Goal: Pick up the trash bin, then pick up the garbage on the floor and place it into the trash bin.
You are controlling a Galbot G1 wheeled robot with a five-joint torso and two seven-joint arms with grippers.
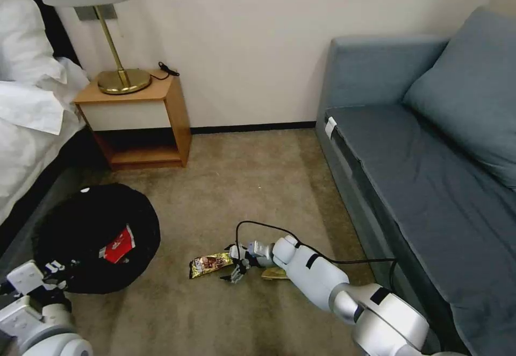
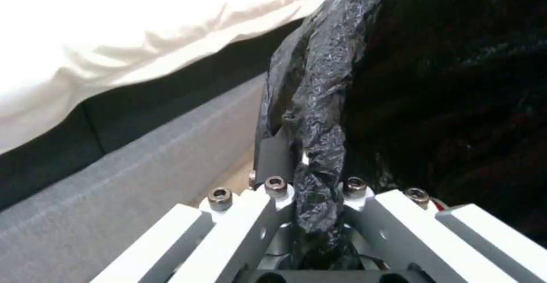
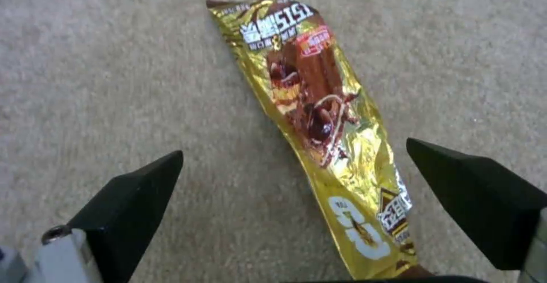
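The trash bin (image 1: 97, 232), lined with a crinkly black bag, is at the left by the bed. A red-and-white wrapper (image 1: 119, 246) lies inside it. My left gripper (image 1: 54, 270) is shut on the bin's near rim, and the bunched black bag (image 2: 319, 146) is pinched between its fingers (image 2: 274, 157). The long brown-yellow snack wrapper (image 1: 210, 263) lies flat on the carpet. My right gripper (image 1: 236, 265) hangs low over its near end, open, with its black fingertips (image 3: 136, 189) on either side of the wrapper (image 3: 319, 116). Tan paper (image 1: 274, 274) peeks out beside the right forearm.
A wooden nightstand (image 1: 161, 119) with a brass lamp (image 1: 121, 76) stands against the far wall. The bed (image 1: 27, 119) runs along the left, and a blue-grey sofa (image 1: 430, 173) takes up the right. A black cable (image 1: 279, 229) loops over the right arm. Open carpet (image 1: 242, 184) lies between.
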